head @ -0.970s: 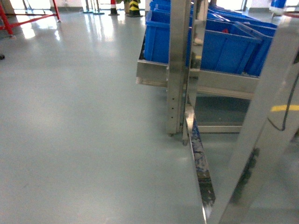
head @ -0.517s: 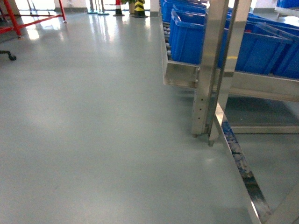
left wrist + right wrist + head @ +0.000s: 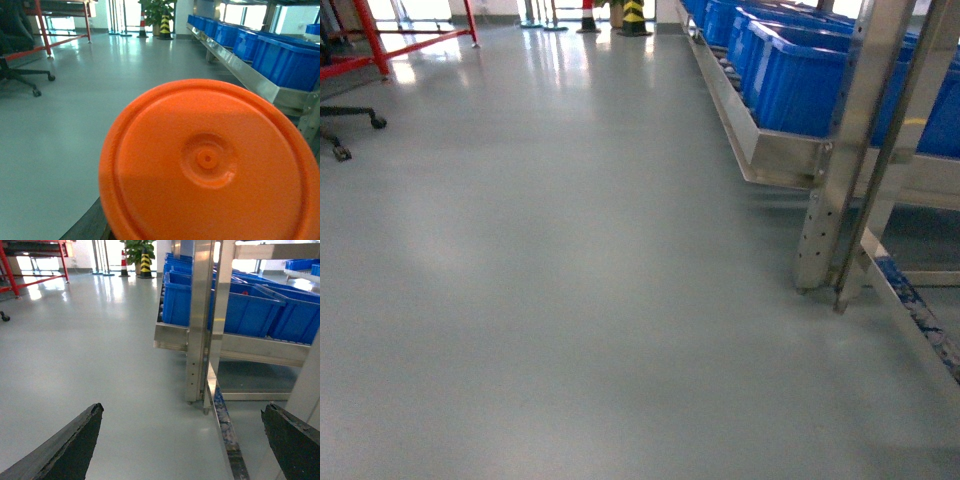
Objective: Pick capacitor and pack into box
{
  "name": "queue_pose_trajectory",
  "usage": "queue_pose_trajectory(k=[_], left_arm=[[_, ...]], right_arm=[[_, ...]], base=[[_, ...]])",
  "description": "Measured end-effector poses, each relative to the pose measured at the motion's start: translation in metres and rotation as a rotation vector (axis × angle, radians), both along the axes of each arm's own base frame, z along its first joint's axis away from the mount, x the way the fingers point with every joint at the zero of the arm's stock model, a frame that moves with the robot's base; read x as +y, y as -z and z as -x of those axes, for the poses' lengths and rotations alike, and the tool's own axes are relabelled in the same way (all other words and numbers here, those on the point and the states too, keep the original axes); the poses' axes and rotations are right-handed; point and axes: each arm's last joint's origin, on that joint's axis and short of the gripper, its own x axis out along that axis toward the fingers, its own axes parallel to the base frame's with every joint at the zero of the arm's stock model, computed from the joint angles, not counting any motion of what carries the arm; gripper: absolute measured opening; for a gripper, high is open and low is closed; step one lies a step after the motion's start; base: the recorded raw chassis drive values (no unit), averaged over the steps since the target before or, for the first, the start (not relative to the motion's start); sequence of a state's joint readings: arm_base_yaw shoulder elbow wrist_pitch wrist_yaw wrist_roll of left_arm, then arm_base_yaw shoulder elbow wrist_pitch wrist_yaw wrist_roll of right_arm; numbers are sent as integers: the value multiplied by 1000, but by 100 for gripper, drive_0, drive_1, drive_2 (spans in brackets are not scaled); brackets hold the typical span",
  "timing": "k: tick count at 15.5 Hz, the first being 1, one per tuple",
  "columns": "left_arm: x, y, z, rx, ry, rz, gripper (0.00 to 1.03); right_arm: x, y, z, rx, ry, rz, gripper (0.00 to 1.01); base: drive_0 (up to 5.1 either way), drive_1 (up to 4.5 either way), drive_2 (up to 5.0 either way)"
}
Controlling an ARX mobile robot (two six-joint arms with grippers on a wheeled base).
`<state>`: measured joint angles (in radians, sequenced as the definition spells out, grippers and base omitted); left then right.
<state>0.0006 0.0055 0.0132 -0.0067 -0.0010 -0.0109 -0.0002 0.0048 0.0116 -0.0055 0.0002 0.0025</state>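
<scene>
The capacitor [image 3: 210,165] fills most of the left wrist view, its round orange end with a small centre nub facing the camera. My left gripper [image 3: 210,225] is shut on it; only a dark finger [image 3: 92,225] shows at the lower left edge, the rest hidden behind the orange body. My right gripper [image 3: 182,410] is open above the grey floor, its two dark fingertips [image 3: 80,440] wide apart with nothing between them. The box is out of view. Neither gripper shows in the head view.
A steel rack [image 3: 835,160] with blue bins [image 3: 800,75] runs along the right, and a worn floor rail [image 3: 920,310] lies below it. A red frame [image 3: 380,45] and a chair base [image 3: 350,125] stand at far left. The rack post [image 3: 200,320] stands ahead of the right gripper.
The head view has swung left: the rack and blue bins slid toward the right edge, more grey floor shows, and the chair base has come into view at the left.
</scene>
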Motion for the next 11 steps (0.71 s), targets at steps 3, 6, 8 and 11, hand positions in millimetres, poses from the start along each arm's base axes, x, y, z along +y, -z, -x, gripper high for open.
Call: queue_pose_trajectory(k=[3, 6, 8, 11], left_arm=[[0, 0, 0, -3, 0, 0, 45], [0, 0, 0, 1, 0, 0, 45], [0, 0, 0, -1, 0, 0, 45], [0, 0, 0, -4, 0, 0, 45]], right_arm=[[0, 0, 0, -1, 0, 0, 98], [0, 0, 0, -2, 0, 0, 98], [0, 0, 0, -1, 0, 0, 98], [0, 0, 0, -2, 0, 0, 98]], base=[[-504, 241, 241], [-505, 241, 241], [-506, 240, 240], [-504, 242, 242]])
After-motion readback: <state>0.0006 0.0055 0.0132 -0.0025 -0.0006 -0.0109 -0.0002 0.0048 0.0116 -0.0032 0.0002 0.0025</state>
